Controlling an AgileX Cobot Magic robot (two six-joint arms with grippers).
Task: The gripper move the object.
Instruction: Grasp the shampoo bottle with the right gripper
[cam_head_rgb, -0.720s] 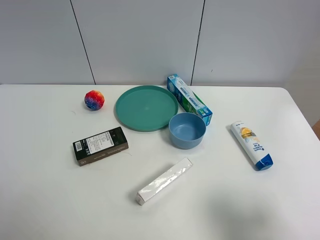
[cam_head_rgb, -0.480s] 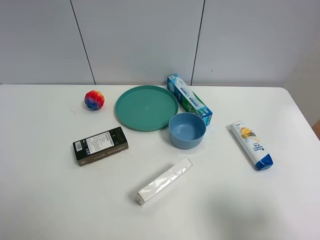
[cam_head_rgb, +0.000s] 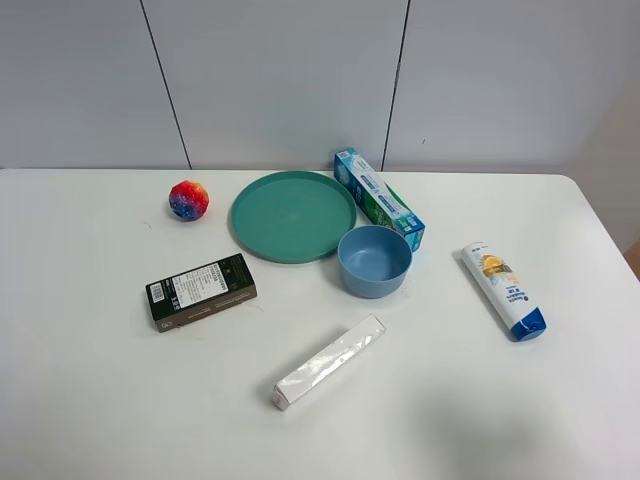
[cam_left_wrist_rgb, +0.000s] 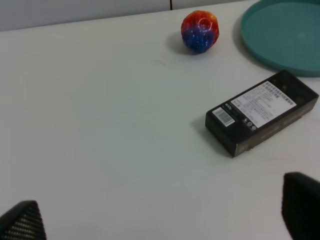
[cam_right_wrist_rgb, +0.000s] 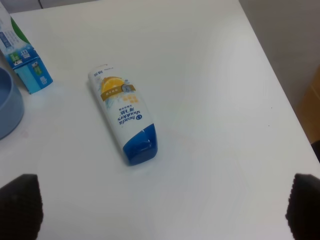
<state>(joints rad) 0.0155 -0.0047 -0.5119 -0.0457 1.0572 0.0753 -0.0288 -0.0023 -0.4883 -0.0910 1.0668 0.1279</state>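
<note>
Nothing had shifted since earlier: the bottle (cam_head_rgb: 503, 290) lay untouched on the surface (cam_head_rgb: 100, 400) right of the bowl (cam_head_rgb: 374, 260), and the right tool (cam_right_wrist_rgb: 162, 207), spread open above it, apparently had yet to descend and straddle it.

Bright even light, soft faint shadows, sharp focus

**Three views on one table**

Your high camera stands off at the front and looks down across the whole table (cam_head_rgb: 90, 400) toward the back wall (cam_head_rgb: 280, 80). Your left wrist camera sits closer, tilted over the table's left part between the spread tips of the left claw (cam_left_wrist_rgb: 161, 215). It shares the ball (cam_left_wrist_rgb: 200, 31), black box (cam_left_wrist_rgb: 262, 112) and plate (cam_left_wrist_rgb: 260, 50) with the high view. Your right wrist camera, behind the spread right claw (cam_right_wrist_rgb: 162, 207), shares the bottle (cam_right_wrist_rgb: 122, 117), toothpaste box (cam_right_wrist_rgb: 22, 55) and bowl (cam_right_wrist_rgb: 7, 110).
</note>
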